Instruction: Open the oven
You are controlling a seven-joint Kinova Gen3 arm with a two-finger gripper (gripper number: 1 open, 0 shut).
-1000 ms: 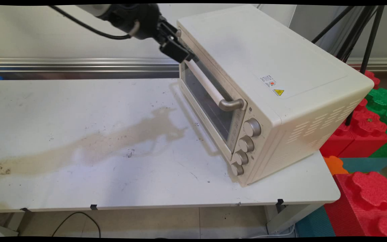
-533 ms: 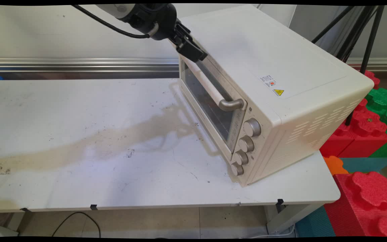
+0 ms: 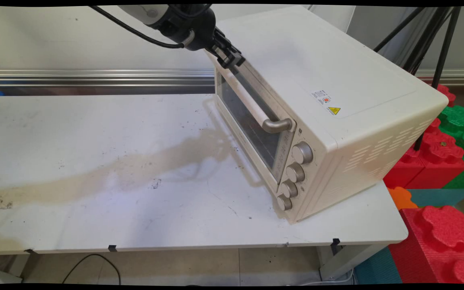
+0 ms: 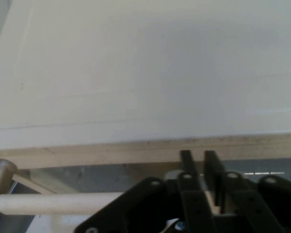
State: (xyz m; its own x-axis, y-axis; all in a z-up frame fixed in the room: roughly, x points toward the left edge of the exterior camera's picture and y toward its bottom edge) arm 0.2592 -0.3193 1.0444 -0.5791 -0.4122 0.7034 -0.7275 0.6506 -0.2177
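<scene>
A cream toaster oven (image 3: 328, 76) stands on the right side of the white table (image 3: 95, 121), its glass door (image 3: 248, 121) shut. A cream bar handle (image 3: 252, 109) with metal ends runs across the door. My black gripper (image 3: 235, 61) is at the far upper end of that handle, against the door's top edge. In the hand view the gripper (image 4: 199, 154) is shut, its two fingertips (image 4: 186, 156) nearly together and pointing at the door's upper rim. The handle (image 4: 58, 203) crosses beneath the linkage; its metal end post (image 4: 2, 171) shows at the left.
Several round metal knobs (image 3: 302, 152) sit in a column at the oven's near end. Red and green foam blocks (image 3: 437, 155) are stacked right of the table, with black tripod legs (image 3: 443, 44) behind. My arm's shadow (image 3: 135, 167) runs across the tabletop.
The gripper has moved right and slightly down, from beside the oven's far corner onto the door's top edge, and its fingers have come together.
</scene>
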